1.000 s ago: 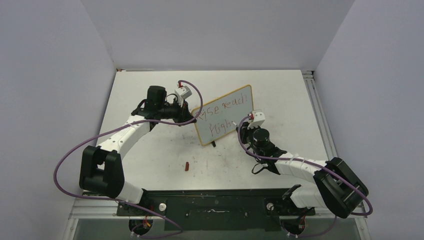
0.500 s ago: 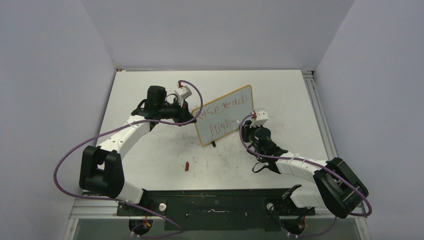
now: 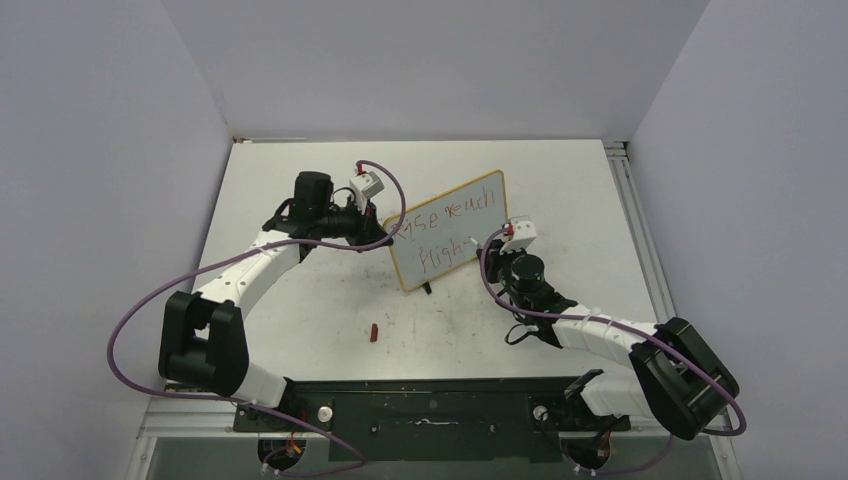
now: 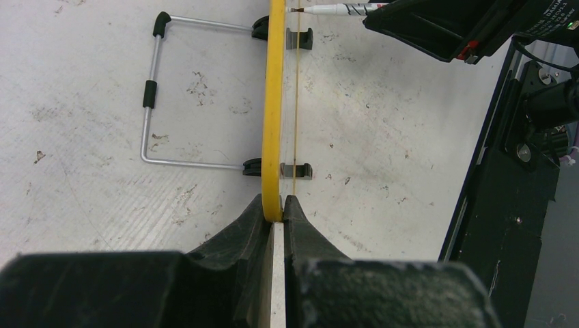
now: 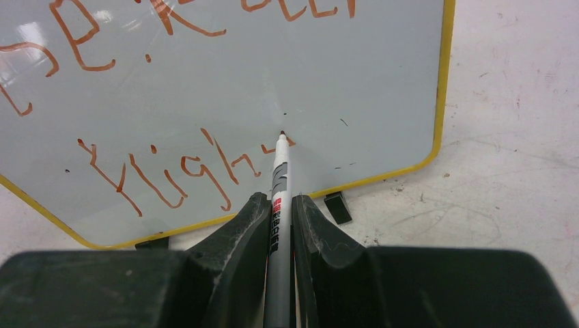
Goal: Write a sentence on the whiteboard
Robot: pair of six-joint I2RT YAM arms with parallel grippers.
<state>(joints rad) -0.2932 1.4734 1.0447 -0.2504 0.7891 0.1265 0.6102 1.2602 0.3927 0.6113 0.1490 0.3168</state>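
Note:
The whiteboard (image 3: 470, 205) stands tilted at the table's middle, yellow-framed, on black feet and a wire stand (image 4: 153, 96). The sentence (image 3: 445, 232) is in red-brown letters in two lines; the lower line reads about "High" in the right wrist view (image 5: 171, 174). My left gripper (image 3: 385, 238) is shut on the board's left edge; the yellow frame (image 4: 274, 123) sits between its jaws (image 4: 276, 208). My right gripper (image 3: 490, 250) is shut on a grey marker (image 5: 278, 198). The marker tip (image 5: 282, 134) is at the board's surface, right of the last letter.
A small red marker cap (image 3: 373, 331) lies on the table in front of the board. The black base rail (image 3: 430, 405) runs along the near edge. The right arm's wrist (image 4: 444, 24) shows beside the board in the left wrist view.
My right gripper has barely moved at the board's lower line with the marker. The left arm and the board have not moved.

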